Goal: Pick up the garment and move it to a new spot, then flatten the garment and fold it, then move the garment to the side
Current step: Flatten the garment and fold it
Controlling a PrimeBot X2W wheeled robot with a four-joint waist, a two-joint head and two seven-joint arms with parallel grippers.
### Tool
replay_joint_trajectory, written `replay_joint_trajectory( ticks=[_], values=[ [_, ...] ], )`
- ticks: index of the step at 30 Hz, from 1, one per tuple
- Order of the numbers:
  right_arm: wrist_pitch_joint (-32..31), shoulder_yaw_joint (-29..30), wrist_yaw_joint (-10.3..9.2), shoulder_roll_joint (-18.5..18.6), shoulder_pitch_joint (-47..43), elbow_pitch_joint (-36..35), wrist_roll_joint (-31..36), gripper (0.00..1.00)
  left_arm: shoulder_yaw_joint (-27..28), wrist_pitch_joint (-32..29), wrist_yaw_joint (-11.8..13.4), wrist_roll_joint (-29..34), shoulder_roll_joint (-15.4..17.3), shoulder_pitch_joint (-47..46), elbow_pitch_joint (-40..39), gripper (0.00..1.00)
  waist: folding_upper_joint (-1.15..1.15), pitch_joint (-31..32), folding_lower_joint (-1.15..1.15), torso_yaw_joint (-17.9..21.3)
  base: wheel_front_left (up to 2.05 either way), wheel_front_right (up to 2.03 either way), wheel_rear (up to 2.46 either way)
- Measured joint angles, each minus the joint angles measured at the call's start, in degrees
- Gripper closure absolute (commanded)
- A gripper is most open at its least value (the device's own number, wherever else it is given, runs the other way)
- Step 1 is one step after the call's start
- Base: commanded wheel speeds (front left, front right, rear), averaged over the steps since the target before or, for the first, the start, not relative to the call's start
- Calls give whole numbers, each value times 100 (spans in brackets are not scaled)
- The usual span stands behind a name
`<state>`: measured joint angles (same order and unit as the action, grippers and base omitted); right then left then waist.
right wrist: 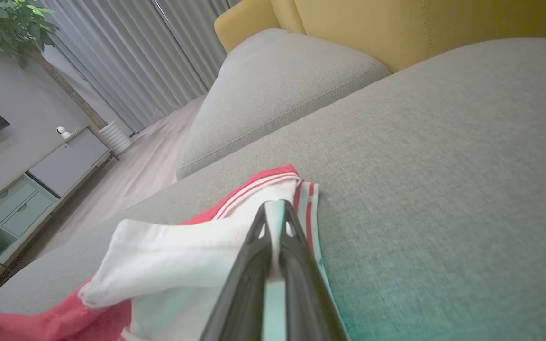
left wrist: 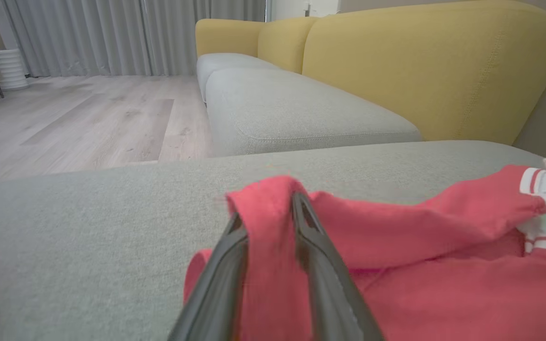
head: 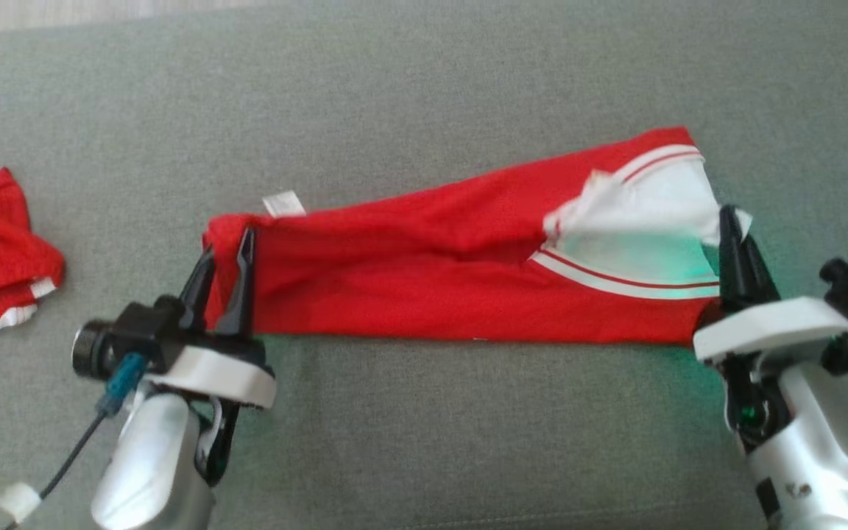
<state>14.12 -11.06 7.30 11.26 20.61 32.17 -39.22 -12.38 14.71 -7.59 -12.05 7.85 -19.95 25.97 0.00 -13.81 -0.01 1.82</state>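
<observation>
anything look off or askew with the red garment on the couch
Yes: the garment isn't flat. At its right end a white flap is bunched and folded back over the red, and a white tag sticks out at the left top edge. It also lies slanted.
</observation>
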Motion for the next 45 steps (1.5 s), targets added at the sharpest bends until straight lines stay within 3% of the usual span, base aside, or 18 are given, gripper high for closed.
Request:
replay_joint_trajectory(
  ticks=[1, 2, 3, 4, 8, 12, 18, 26, 35, 39, 45],
  values=[
    [-5, 2, 0, -2, -62, 0, -4, 100, 69, -1, 0, 1, -40, 54, 25, 0, 0, 30, 1, -5, 0, 0, 0],
    [-44, 5, 0, -5, -115, 2, -4, 100, 170, 0, 0, 5, -85, 94, 68, 0, 0, 57, 1, -10, 0, 0, 0],
    [-79, 13, 0, -13, -155, 19, -3, 69, 287, -1, 0, 55, -115, 142, 101, 0, 0, 88, 1, -15, 0, 0, 0],
    [-105, 44, 0, -31, -181, 41, -3, 0, 412, -1, 8, 102, -152, 189, 129, 0, 0, 121, 1, -23, 0, 0, 0],
    [-74, 188, 0, -64, -257, 15, 344, 0, 890, -1, 287, 326, -301, 474, -8, 0, 0, 262, 1, -51, 0, 0, 0],
    [9, 428, 0, -166, -259, -86, 1050, 0, 1154, -1, 719, 558, -454, 925, -265, 0, 0, 436, 1, -87, 0, 0, 0],
    [19, 824, 0, -542, -641, -443, 2386, 0, 1079, -1, 923, 702, -521, 1474, -386, 0, 0, 732, 1, -194, 0, 0, 0],
    [19, 1118, 0, -772, -1207, -416, 3076, 0, 904, -1, 978, 697, -520, 1926, -483, 0, 0, 1116, 0, -325, 0, 0, 0],
    [19, 1287, 0, -846, -1186, -44, 3167, 0, 654, -1, 1058, 546, -517, 2167, -490, 0, 0, 1107, 1, -323, 0, 0, 0],
    [19, 1462, 0, -848, -998, 315, 3272, 0, 627, -1, 1058, 546, -515, 2117, -490, 0, 0, 970, 1, -327, 0, 0, 0],
    [19, 1817, 0, -744, 70, 1092, 3675, 0, 478, -1, 1046, 547, -520, 1846, -494, 0, 0, 693, 2, -426, 0, 0, 0]
  ],
)
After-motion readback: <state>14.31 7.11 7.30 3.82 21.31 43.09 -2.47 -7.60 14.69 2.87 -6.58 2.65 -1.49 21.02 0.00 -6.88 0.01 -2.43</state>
